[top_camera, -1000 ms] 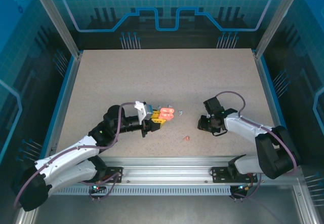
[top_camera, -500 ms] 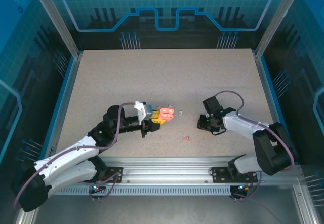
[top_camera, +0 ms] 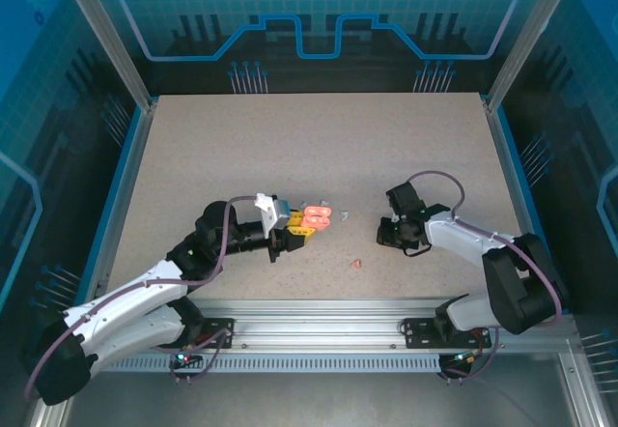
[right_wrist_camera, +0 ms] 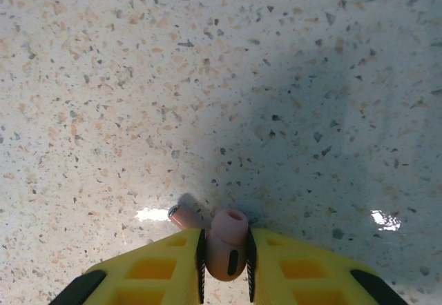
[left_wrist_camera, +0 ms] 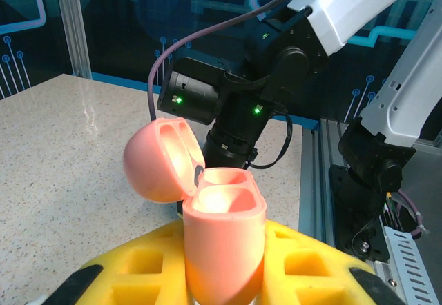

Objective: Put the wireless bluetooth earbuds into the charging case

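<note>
Item 1, nearest: one loose pink earbud (top_camera: 357, 264), lying on the counter (top_camera: 290, 137), awaiting pickup, we judge.

Item 2: right claw (right_wrist_camera: 224, 257), clamped on one held pink earbud (right_wrist_camera: 226, 239), low over the counter.

Item 3: left claw (left_wrist_camera: 224, 277), clamped on one pink charging case (left_wrist_camera: 224, 225), its lid (left_wrist_camera: 162, 160) open and sockets upward, presented, we judge, to receive buds.

Tally: pink earbuds two, case one.

Glossy, smooth salmon-pink plastic of the charging case (left_wrist_camera: 222, 230) and earbud (right_wrist_camera: 226, 246); matt yellow plastic fingers (left_wrist_camera: 304, 267); speckled, stone-like table (right_wrist_camera: 207, 77) with a faint sheen.
</note>
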Controlling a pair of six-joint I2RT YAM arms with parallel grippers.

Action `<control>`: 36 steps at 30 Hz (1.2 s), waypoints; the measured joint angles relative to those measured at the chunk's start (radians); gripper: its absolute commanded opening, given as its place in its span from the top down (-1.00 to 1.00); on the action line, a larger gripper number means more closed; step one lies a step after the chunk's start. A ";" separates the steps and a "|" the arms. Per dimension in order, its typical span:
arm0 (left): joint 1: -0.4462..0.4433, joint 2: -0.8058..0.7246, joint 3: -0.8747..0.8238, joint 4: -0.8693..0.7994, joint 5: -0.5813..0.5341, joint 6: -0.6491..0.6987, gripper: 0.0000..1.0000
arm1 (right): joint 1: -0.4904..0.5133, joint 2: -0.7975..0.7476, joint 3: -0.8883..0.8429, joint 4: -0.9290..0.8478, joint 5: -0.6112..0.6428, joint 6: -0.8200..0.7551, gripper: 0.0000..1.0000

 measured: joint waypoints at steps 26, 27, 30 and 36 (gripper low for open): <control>0.000 0.107 -0.044 0.087 0.012 -0.106 0.86 | 0.262 -0.415 0.203 -0.088 0.116 -0.706 0.53; 0.000 0.117 -0.042 0.087 0.012 -0.110 0.86 | 0.272 -0.433 0.204 -0.087 0.116 -0.732 0.53; 0.000 0.146 -0.024 0.086 0.012 -0.131 0.86 | 0.296 -0.477 0.204 -0.086 0.113 -0.800 0.53; 0.000 0.203 0.035 0.085 0.027 -0.164 0.86 | 0.359 -0.508 0.208 -0.076 0.105 -0.932 0.53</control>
